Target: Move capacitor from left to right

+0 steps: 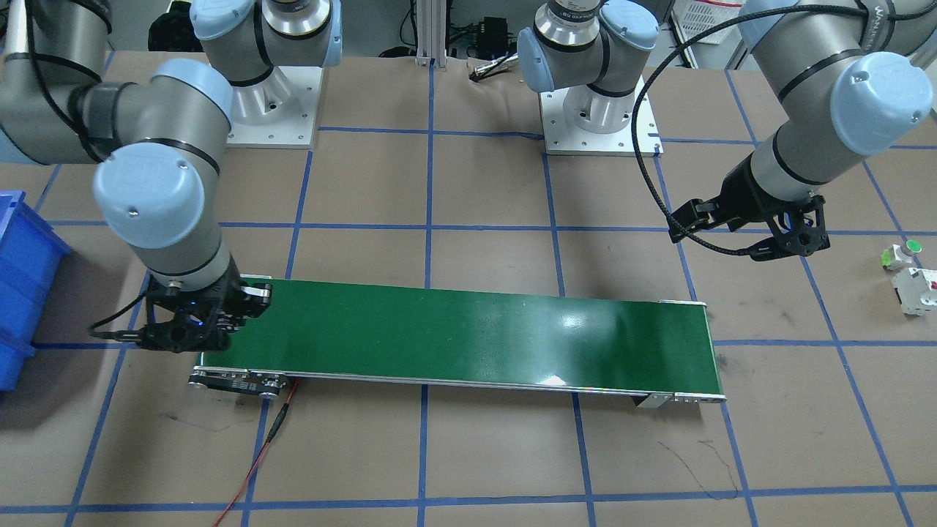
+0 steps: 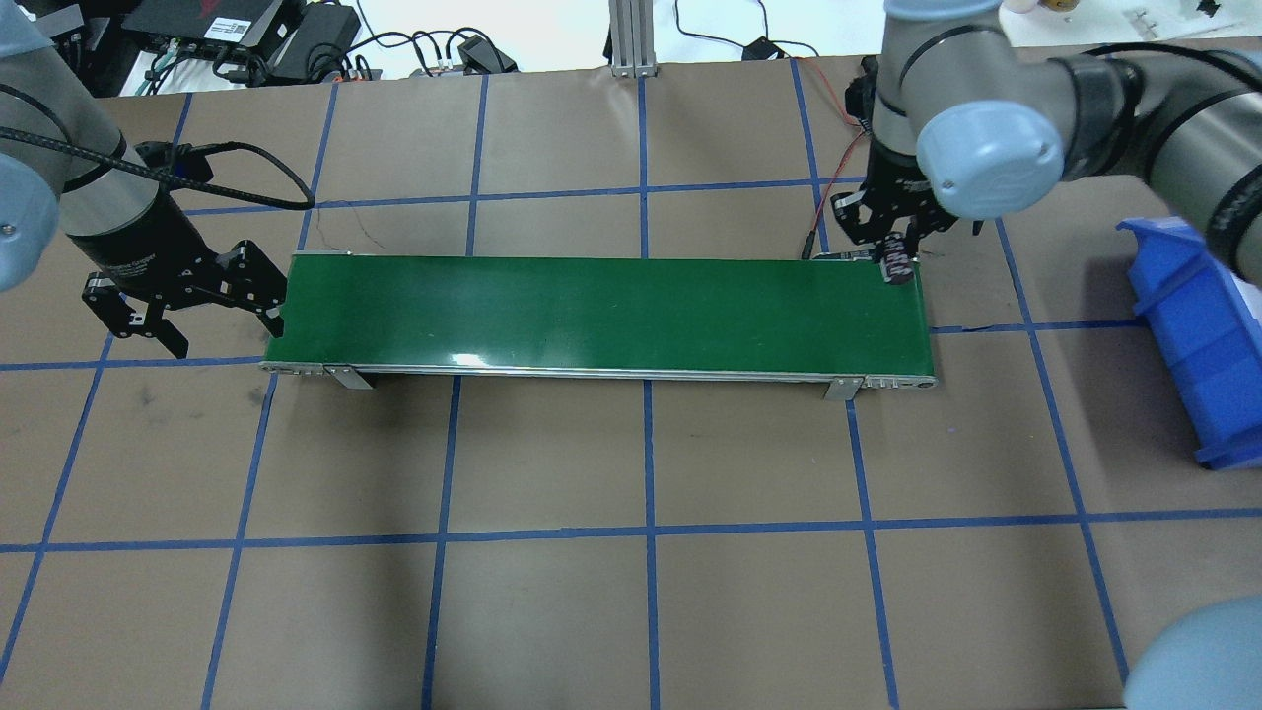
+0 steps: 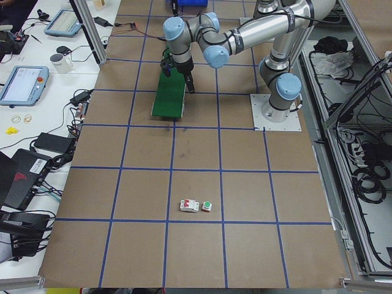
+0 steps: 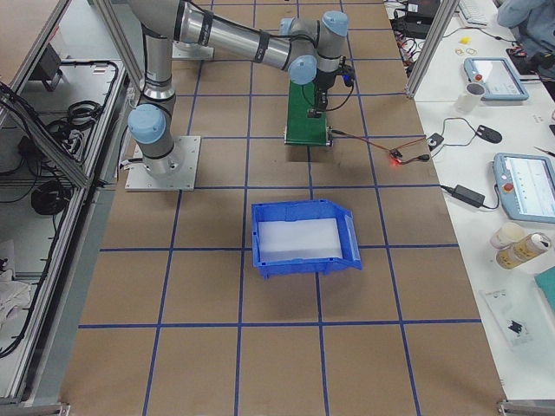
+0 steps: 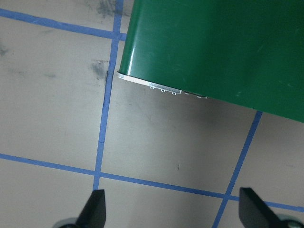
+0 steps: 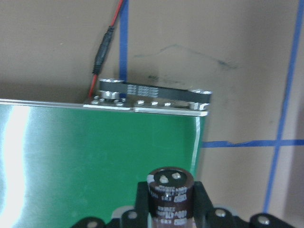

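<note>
Overhead exterior: brown gridded table (image 2: 631, 592), green conveyor belt (image 2: 592, 311) across the middle. Blue bin (image 2: 1198, 325) sits off the belt's right end, apart from it. Left claw (image 2: 225, 335) is just off the belt's left end, 2 fingers spread wide, nothing between them. Right claw (image 2: 895, 258) is over the belt's right end, at the corner far from the robot, clamped on the capacitor (image 2: 897, 268). Red wire (image 1: 256, 461) trails off that same end. White switch (image 1: 915, 289) and green button (image 1: 902, 252) sit side by side, well left of the left claw. Right wrist view shows the capacitor's printed side and shiny end. Can't tell if it touches the belt. Front-facing view: the right wrist blocks it.
</note>
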